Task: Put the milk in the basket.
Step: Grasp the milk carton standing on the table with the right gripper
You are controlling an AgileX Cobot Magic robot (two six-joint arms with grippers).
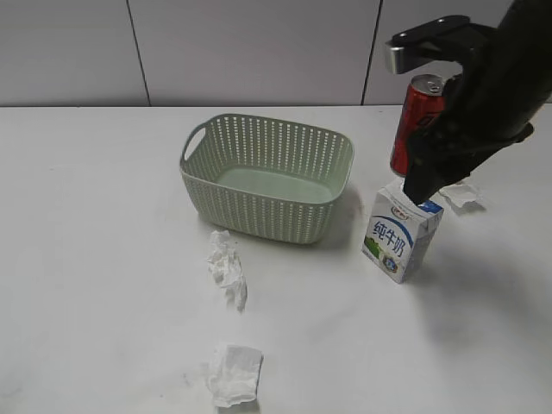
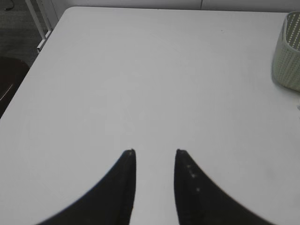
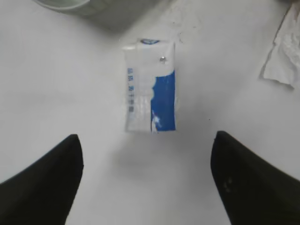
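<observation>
Milk (image 1: 402,235) stands upright on the white bench (image 1: 103,259), just beside the basket (image 1: 267,177) at about its 4 o'clock corner, not touching it. Right gripper (image 3: 145,173) hangs directly above the carton with its fingers spread wide apart, the carton's blue-and-white top framed between them in the right wrist view; that wide spread looks chosen so the fingers can drop either side of the carton. A red can (image 1: 417,123) stands close behind at 12 o'clock from the carton, so a descent probably needs to stay clear of it. Crumpled tissues (image 1: 228,267) lie on the bench at 6 o'clock of the basket. Left gripper (image 2: 154,152) idles high over bare bench, fingers slightly apart, gripping nothing
</observation>
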